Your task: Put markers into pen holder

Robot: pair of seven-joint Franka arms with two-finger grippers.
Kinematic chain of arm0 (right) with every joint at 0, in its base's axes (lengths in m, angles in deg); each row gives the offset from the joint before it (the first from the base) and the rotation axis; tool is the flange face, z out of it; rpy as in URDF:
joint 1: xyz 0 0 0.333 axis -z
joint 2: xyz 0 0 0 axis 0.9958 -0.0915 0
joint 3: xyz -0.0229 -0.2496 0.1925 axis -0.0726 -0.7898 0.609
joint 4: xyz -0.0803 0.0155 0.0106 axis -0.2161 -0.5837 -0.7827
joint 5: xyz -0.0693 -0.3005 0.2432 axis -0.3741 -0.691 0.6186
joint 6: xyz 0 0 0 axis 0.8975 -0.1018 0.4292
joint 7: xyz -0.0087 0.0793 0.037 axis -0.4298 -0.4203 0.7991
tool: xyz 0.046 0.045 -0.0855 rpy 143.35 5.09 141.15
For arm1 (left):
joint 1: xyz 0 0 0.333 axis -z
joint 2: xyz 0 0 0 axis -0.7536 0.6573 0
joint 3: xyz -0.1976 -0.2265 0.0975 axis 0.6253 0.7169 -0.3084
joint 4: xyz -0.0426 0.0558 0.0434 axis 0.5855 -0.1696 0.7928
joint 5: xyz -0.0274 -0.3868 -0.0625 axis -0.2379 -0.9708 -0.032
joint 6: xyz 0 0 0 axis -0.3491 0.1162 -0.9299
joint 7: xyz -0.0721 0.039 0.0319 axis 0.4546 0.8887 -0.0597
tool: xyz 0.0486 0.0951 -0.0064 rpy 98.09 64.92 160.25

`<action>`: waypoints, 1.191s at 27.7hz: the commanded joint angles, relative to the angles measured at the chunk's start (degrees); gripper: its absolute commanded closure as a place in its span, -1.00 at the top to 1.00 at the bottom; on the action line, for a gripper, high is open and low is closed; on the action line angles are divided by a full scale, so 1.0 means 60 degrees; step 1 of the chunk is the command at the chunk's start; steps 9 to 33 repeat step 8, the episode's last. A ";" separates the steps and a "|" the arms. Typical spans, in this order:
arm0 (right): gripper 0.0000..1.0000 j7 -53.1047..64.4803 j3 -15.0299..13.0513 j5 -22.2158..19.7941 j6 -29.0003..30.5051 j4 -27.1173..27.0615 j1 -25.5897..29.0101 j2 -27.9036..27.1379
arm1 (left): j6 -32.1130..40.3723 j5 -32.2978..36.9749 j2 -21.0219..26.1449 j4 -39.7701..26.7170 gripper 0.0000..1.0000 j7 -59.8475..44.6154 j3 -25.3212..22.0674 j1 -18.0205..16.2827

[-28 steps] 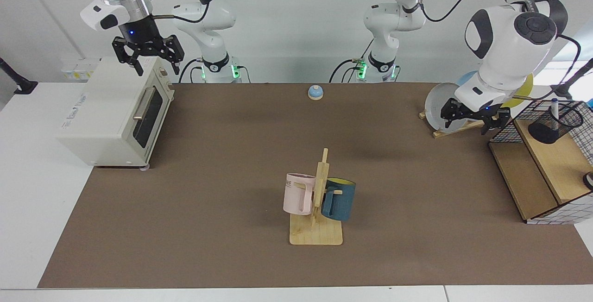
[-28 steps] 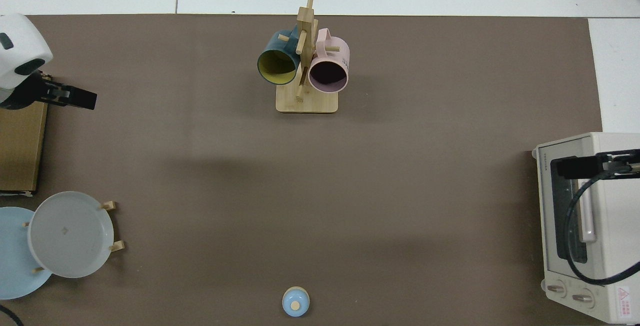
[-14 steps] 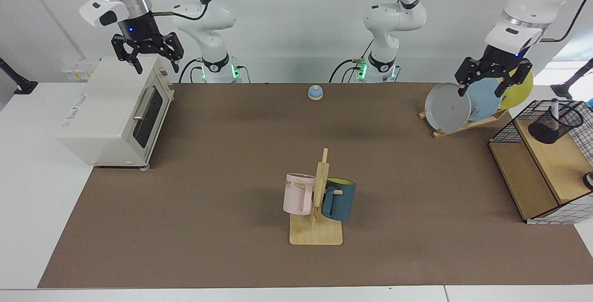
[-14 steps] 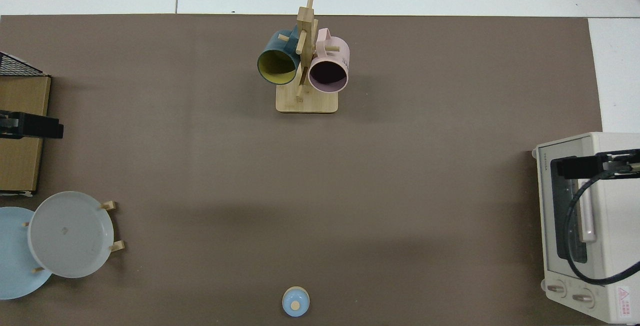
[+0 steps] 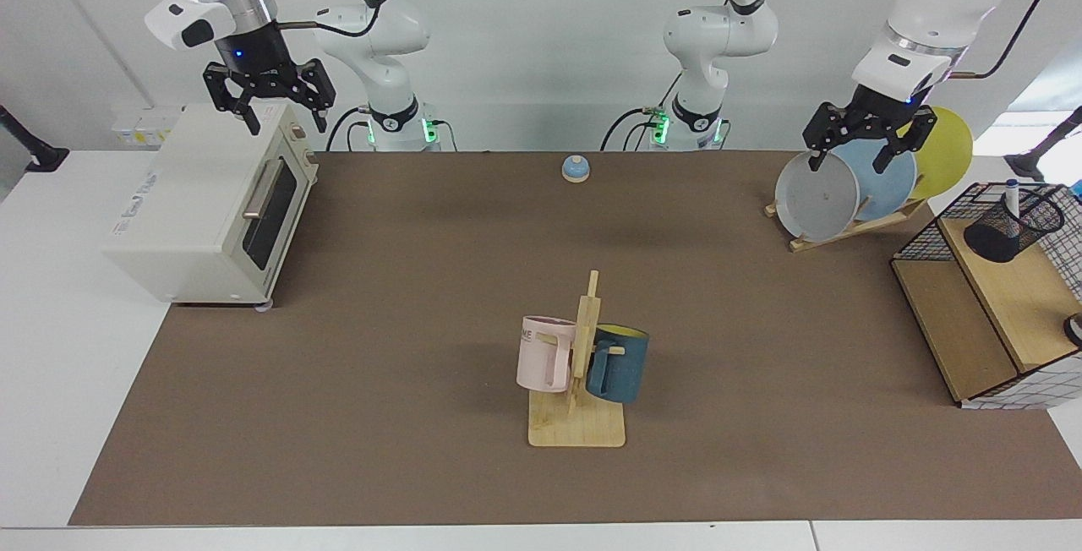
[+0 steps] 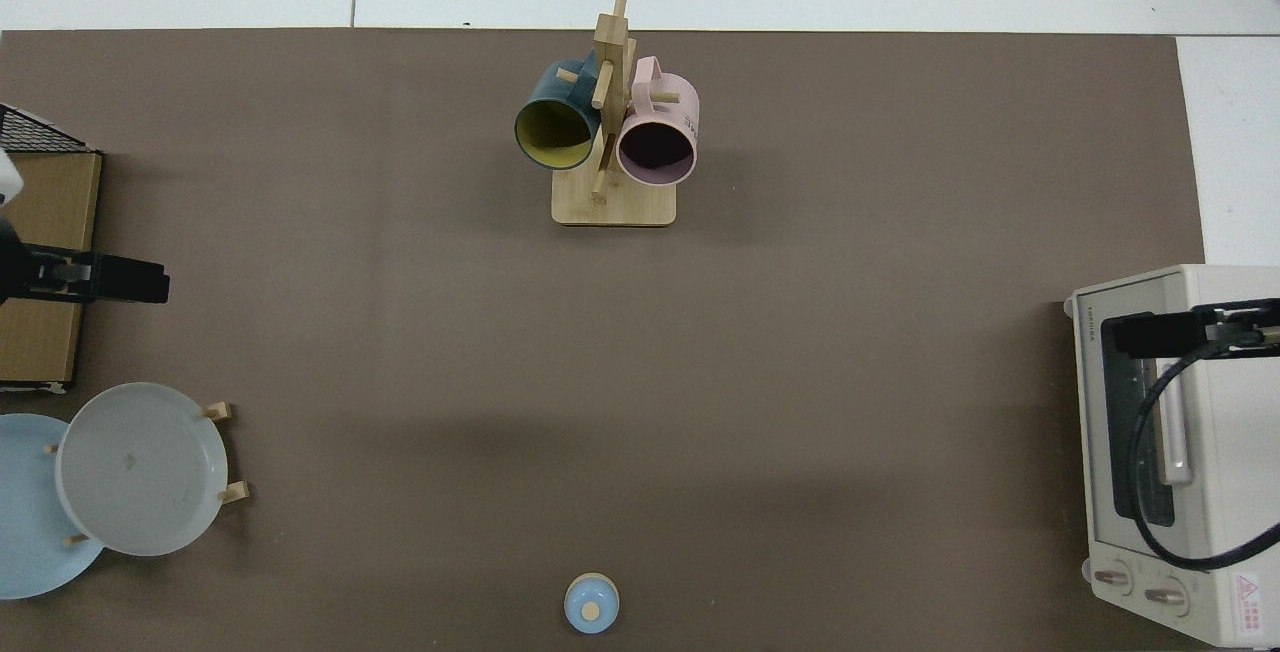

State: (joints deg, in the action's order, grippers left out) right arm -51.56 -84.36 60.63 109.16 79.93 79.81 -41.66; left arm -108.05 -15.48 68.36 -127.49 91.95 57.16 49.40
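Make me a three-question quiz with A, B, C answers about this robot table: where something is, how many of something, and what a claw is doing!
1. Where is the white marker with the blue cap?
A. on the brown mat
B. standing in the black wire-mesh pen holder
C. in the toaster oven

2. How many mugs hang on the wooden mug tree?
A. one
B. two
C. four

3. What is the left claw doing?
A. gripping the marker
B. pinching a plate
C. hanging open and empty near the plates

Answers:
1. B, its cap pokes above the holder's rim.
2. B, one pink and one dark blue.
3. C, its fingers are spread with nothing between them.
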 commanded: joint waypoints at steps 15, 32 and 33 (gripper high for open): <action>1.00 0.0300 -0.0019 0.0057 0.0017 0.0099 0.0062 0.0131 | 0.0286 -0.0087 -0.0252 -0.0243 1.00 0.0009 -0.0015 0.0021; 1.00 0.0300 -0.0019 0.0057 0.0017 0.0099 0.0062 0.0131 | 0.0286 -0.0087 -0.0252 -0.0243 1.00 0.0009 -0.0015 0.0021; 1.00 0.0300 -0.0019 0.0057 0.0017 0.0099 0.0062 0.0131 | 0.0286 -0.0087 -0.0252 -0.0243 1.00 0.0009 -0.0015 0.0021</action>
